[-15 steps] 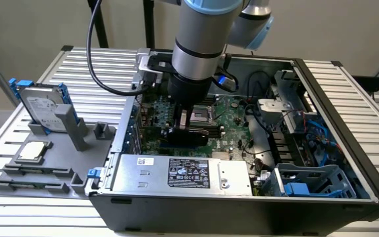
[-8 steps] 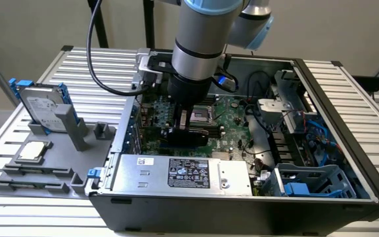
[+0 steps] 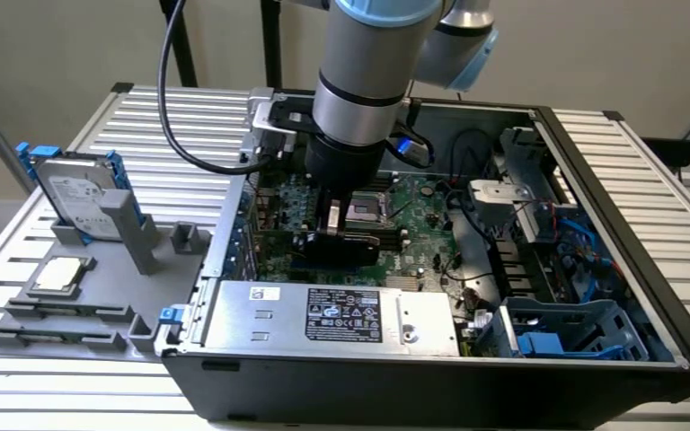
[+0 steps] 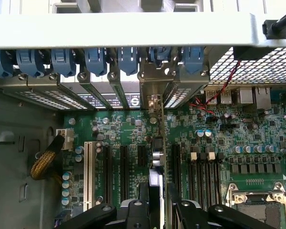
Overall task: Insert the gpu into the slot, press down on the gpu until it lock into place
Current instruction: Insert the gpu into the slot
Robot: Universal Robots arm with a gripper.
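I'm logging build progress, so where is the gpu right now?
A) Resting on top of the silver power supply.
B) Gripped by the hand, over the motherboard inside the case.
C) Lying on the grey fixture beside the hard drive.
B: the hand grips the gpu edge-down above the green motherboard, inside the open case.

black gpu [image 3: 342, 241] upright on edge above the green motherboard [image 3: 431, 214]

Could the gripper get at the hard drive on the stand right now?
Probably not yet: the gripper sits inside the case, shut on the gpu. The hard drive itself stands upright outside, nothing above it.
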